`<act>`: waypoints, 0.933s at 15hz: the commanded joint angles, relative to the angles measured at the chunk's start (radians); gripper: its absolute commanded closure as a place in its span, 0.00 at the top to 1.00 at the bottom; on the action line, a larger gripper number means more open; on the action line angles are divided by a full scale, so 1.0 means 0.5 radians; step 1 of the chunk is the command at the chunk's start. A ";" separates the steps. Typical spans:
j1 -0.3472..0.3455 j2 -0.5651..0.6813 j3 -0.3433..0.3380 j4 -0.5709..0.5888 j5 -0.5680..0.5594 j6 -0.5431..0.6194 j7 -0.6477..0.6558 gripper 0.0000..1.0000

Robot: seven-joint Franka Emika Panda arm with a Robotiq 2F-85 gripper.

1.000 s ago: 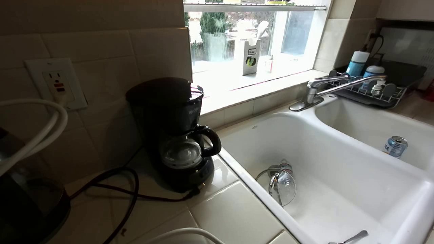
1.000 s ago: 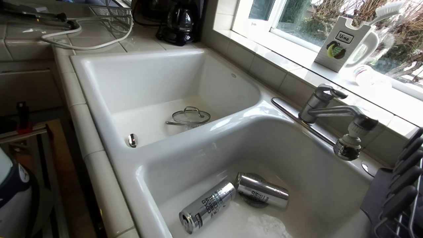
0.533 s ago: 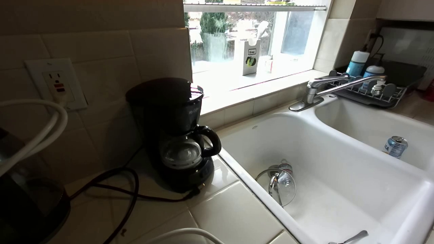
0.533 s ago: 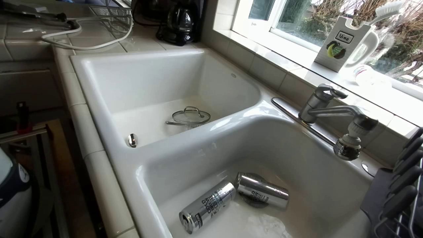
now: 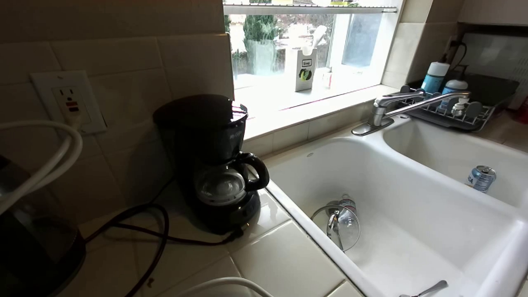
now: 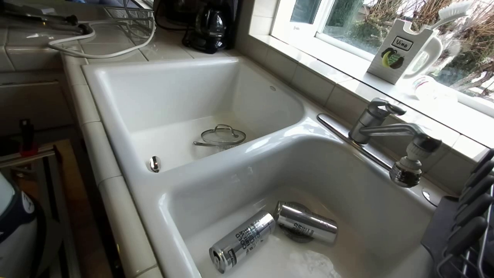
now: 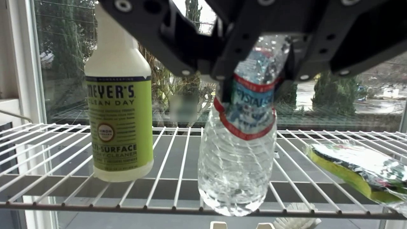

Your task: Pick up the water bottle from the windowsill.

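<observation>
Black fingers (image 7: pixel 226 87) are gripping the water bottle (image 7: pixel 237 171) at its blue-and-red label, its top leaning slightly right. In the wrist view its base is overlapping the front edge of the wire table (image 7: pixel 95 206); the view is leaving unclear whether they are touching. A cleaner bottle (image 7: pixel 119 127) is standing toward the left edge, a plastic-wrapped packet (image 7: pixel 356 168) is lying toward the right. In both exterior views a jug (image 6: pixel 401 52) is standing on the windowsill (image 6: pixel 343 63).
</observation>
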 commanded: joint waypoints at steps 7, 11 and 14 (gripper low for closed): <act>0.030 0.058 0.003 0.018 -0.070 0.100 0.024 0.08; 0.028 0.075 0.003 0.020 -0.074 0.149 0.031 0.64; 0.025 0.103 0.006 0.025 -0.067 0.204 0.041 0.86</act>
